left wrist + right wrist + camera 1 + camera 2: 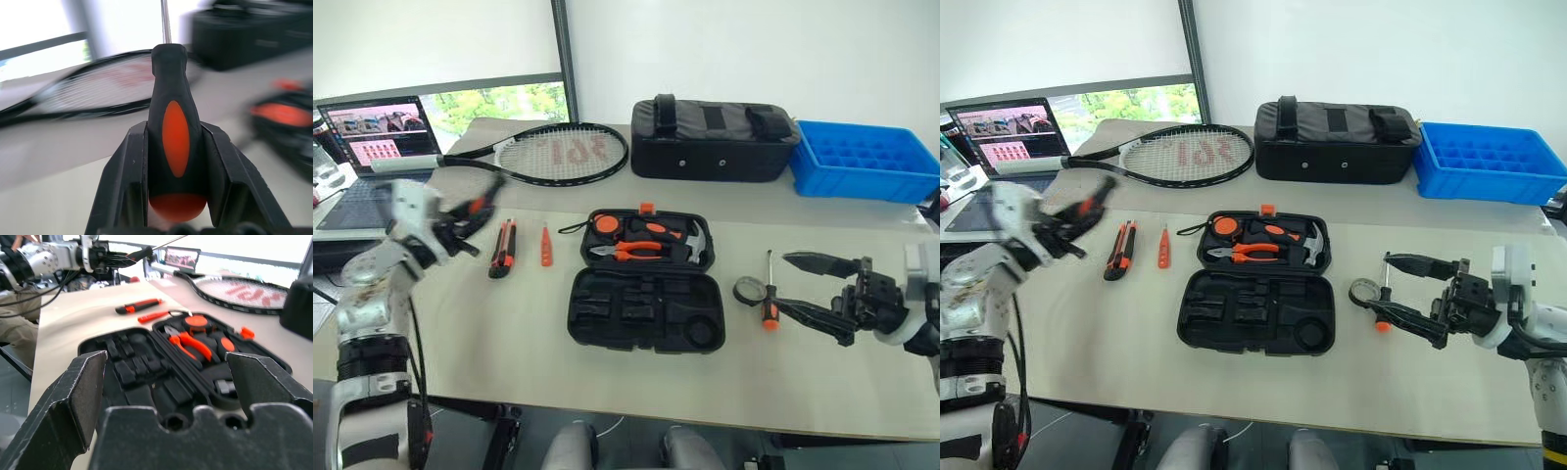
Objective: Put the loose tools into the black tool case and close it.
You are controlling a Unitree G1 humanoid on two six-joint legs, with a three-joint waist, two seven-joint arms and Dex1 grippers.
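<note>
Left wrist view shows the left gripper [176, 161] pinching a screwdriver [173, 122] by its handle, likely to carry it to the open black tool case [641, 308] mid-surface. The right gripper [822, 289] hangs spread near a second screwdriver [770, 294] and tape roll [749, 290]. Utility knife [502, 248] and tester screwdriver [546, 245] lie left of the case. The held shaft blurs out in the eye views.

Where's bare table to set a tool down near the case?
Free: the table left and front of the open case, below the knife and tester. Also front right, below the right gripper. Crowded: screwdriver and tape roll right of the case; racket behind.
</note>
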